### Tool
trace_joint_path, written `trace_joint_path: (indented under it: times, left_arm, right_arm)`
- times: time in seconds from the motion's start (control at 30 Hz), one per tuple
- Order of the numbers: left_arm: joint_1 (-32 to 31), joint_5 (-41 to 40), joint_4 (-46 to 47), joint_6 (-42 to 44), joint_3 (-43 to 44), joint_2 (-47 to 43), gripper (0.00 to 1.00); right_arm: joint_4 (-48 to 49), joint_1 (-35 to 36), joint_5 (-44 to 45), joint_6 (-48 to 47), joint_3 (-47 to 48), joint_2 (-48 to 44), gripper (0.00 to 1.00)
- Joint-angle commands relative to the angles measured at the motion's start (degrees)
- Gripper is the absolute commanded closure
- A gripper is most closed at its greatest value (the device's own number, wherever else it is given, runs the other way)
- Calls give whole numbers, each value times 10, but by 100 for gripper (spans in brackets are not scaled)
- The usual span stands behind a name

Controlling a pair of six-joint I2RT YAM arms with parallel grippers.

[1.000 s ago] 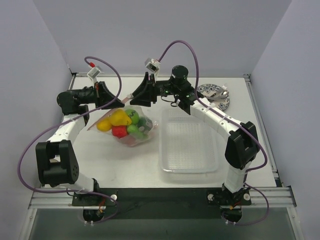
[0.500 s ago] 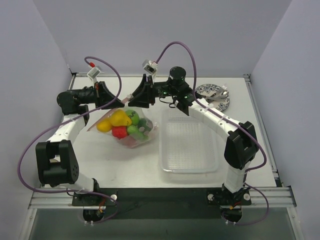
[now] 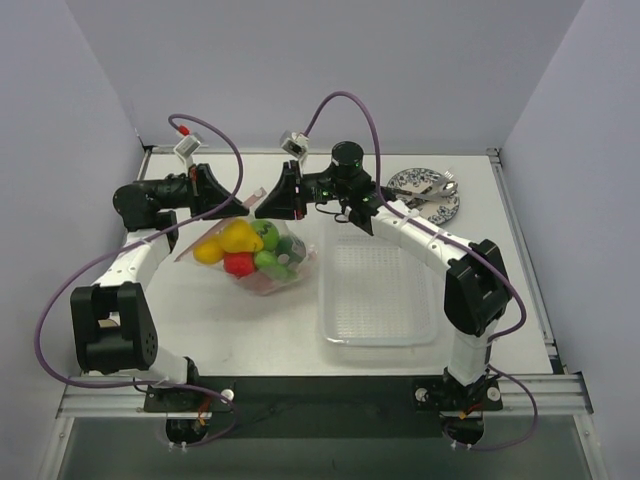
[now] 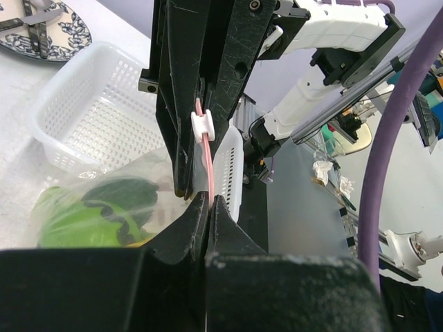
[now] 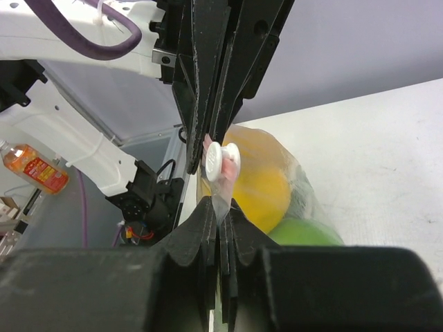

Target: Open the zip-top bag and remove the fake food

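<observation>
The zip-top bag [image 3: 262, 262] lies left of centre with its pinkish zip strip [image 4: 206, 166] lifted between both grippers. Inside is the fake food: a yellow piece [image 3: 236, 237], a red piece [image 3: 238, 263] and green pieces [image 3: 267, 236]. My left gripper [image 3: 240, 207] is shut on the zip strip [image 4: 210, 202]. My right gripper [image 3: 262, 205] faces it, almost tip to tip, and is shut on the bag's plastic [image 5: 221, 206] just below the white slider [image 5: 220, 160]. The slider also shows in the left wrist view [image 4: 201, 124]. The yellow piece [image 5: 263, 187] and a green piece [image 5: 308, 234] show through the bag.
A rigid white mesh tray [image 3: 375, 290] stands right of the bag and shows in the left wrist view [image 4: 90, 121]. A blue-patterned plate [image 3: 425, 190] with cutlery sits at the back right. Purple cables arch over both arms.
My right gripper has moved down a little and closed. The bag and food have stayed put.
</observation>
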Motion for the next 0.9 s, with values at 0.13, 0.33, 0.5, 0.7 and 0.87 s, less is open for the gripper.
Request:
trace_joint_path:
  times: [0.13,0.33,0.5,0.7,0.87]
  left_arm:
    - [-3,74,202,17,-21,-38,28]
    - [-11,72,204,12,57,-8,3]
    - [-26,73,203,14,88,24,3]
    - [-21,75,203,24,55,10,36]
    - [7,74,203,33,30,6,40]
  right_arm:
    - [21,9,-15,-20,23,-31,100]
    - [-50,25,-8,-83,25,-38,100]
    - [-103,35,0,-113,47,-39,100]
    - [-118,34,0,-120,61,-38,100]
    - [-136,34,2,-131,71,-41,100]
